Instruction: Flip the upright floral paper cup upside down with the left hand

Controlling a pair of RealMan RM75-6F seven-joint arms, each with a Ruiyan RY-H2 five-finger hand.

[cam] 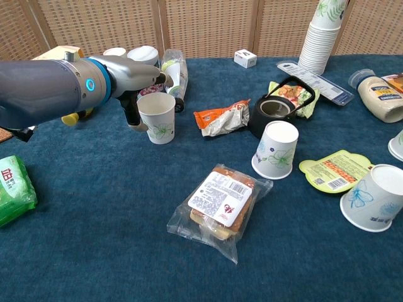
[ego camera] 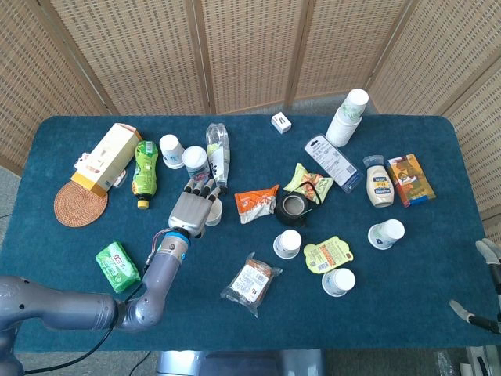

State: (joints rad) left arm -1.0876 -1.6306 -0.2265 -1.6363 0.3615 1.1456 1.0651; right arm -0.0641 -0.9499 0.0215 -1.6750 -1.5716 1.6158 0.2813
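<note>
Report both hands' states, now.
Left hand: at the upright floral paper cup, grip cannot be told.
Right hand: open, empty, above the table.

five loose paper cups (ego camera: 287,244), one teapot (ego camera: 293,207), one mayonnaise bottle (ego camera: 379,185).

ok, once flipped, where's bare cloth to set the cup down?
Open blue cloth lies between the green snack packet and clear wrapped pastry, near the table's front edge. Crowded behind the white floral paper cup: bottles and cups.
</note>
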